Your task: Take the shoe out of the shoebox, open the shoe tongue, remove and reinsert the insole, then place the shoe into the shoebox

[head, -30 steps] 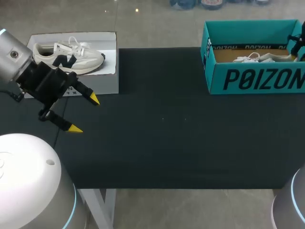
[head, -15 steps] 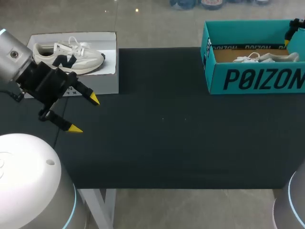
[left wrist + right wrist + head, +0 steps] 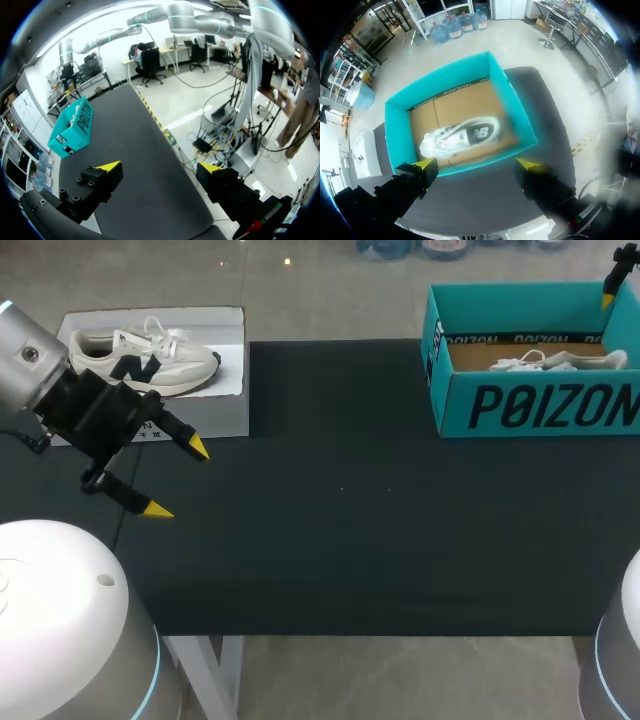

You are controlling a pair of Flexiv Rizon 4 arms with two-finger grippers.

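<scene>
The teal shoebox (image 3: 530, 405) stands open at the table's far right. A white shoe (image 3: 555, 361) stands upright inside it. In the right wrist view the shoe (image 3: 460, 136) rests on the brown floor of the shoebox (image 3: 512, 107), well below my right gripper (image 3: 476, 164), which hangs open above the box with nothing between its fingers. In the head view only one of its yellow fingertips (image 3: 607, 300) shows, at the box's far right corner. My left gripper (image 3: 178, 478) is open and empty over the table's left side, far from the shoebox (image 3: 72, 131).
A second white shoe (image 3: 140, 358) lies on a white box (image 3: 225, 405) at the far left, just behind my left gripper. The black table top (image 3: 340, 520) stretches between the two boxes.
My right gripper has opened and risen out of the teal box, leaving the shoe standing inside. The left arm has not moved.
</scene>
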